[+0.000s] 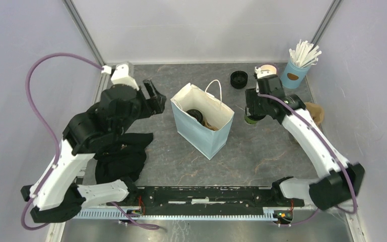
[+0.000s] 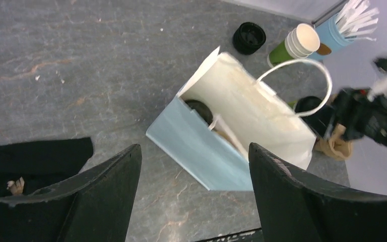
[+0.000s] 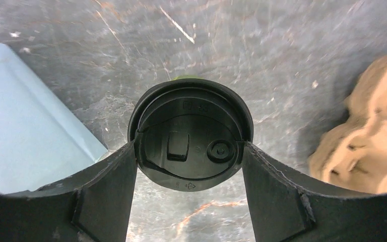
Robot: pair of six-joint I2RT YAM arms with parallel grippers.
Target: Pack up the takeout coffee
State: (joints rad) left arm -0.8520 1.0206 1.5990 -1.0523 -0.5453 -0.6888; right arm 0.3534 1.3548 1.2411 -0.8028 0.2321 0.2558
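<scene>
A light blue paper bag [image 1: 201, 121] stands open mid-table, white handle up. Inside it sits one takeout coffee, its black lid [image 1: 195, 114] showing, and in the left wrist view that lid [image 2: 200, 109] peeks out by the bag's wall. A second takeout coffee cup [image 3: 191, 131] is held up off the table just right of the bag, a sliver of green body beyond its lid. My right gripper [image 3: 189, 146] has lifted it, and both fingers press on the lid's sides. My left gripper [image 2: 195, 151] hangs open left of the bag, holding nothing.
A stack of black lids [image 1: 239, 79] and a stack of lidless cups [image 2: 297, 43] stand behind the bag. A blue holder of white stirrers [image 1: 297, 70] is at the back right. A moulded brown cup carrier lies right of the cup. Black cloth [image 1: 123, 156] lies at the left.
</scene>
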